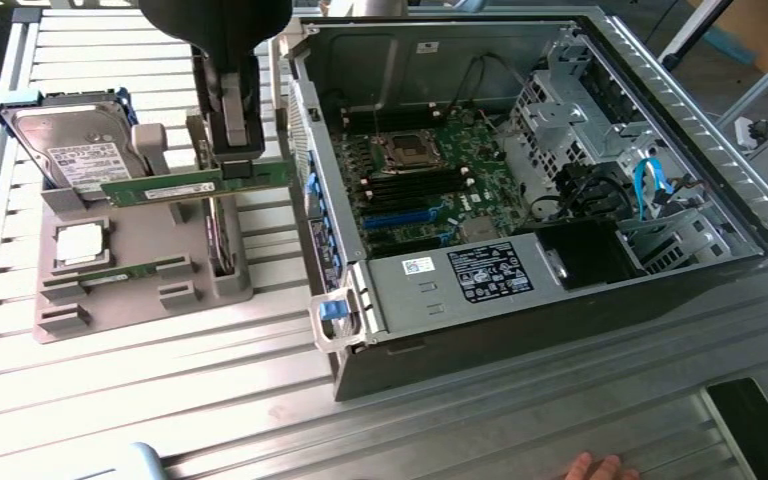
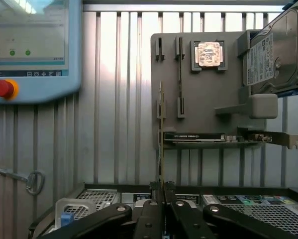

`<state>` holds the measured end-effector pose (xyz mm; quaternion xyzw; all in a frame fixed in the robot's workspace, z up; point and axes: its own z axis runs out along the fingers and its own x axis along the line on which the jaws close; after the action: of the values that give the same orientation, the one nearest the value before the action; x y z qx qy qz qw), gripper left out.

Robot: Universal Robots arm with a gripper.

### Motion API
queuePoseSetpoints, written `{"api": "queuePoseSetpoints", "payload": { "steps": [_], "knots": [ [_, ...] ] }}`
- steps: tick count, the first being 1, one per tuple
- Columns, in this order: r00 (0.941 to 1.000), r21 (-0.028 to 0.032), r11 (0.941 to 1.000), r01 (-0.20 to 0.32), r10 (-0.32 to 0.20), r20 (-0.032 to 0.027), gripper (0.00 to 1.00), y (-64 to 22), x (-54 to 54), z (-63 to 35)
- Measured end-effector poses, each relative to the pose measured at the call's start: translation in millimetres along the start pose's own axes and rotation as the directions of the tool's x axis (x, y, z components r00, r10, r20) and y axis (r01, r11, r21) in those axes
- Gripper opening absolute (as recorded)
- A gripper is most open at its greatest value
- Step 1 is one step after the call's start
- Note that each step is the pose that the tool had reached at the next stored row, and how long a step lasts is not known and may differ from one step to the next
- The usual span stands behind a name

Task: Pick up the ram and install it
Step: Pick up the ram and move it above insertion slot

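The ram (image 1: 177, 187) is a thin green stick that hangs level in the air, above the grey fixture block (image 1: 157, 290) and just off the side wall of the open computer case (image 1: 704, 150). My gripper (image 1: 235, 170) reaches down from above and is shut on the ram near the end closest to the case. In the wrist view the ram (image 2: 161, 134) runs edge-on as a thin line away from the closed gripper (image 2: 161, 188). Dark memory slots (image 1: 418, 185) lie on the motherboard inside the case.
The fixture block (image 2: 203, 114) carries a hard drive (image 1: 71, 150), a processor chip (image 1: 80, 243), another green stick (image 1: 131, 272) and an expansion card (image 2: 213, 138). A teach pendant (image 2: 29, 45) and a key (image 2: 32, 180) lie on the slatted table. A hand (image 1: 598, 467) rests at the near edge.
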<state>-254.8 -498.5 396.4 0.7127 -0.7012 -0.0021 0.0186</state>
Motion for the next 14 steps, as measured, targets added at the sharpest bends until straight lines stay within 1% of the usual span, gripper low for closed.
{"api": "queuePoseSetpoints", "payload": {
  "steps": [3, 9, 14],
  "knots": [
    [1.0, 0.0, 1.0, 0.0, 0.0, 0.0, 0.12, -6.3, 0.7, -0.2],
    [1.0, 0.0001, 1.0, 0.0, 0.0, 0.0001, 0.12, -15.4, 1.6, -0.4],
    [1.0, 0.0001, 1.0, 0.0, 0.0, 0.0001, 0.12, -26.3, 2.7, -0.7]
  ]
}}
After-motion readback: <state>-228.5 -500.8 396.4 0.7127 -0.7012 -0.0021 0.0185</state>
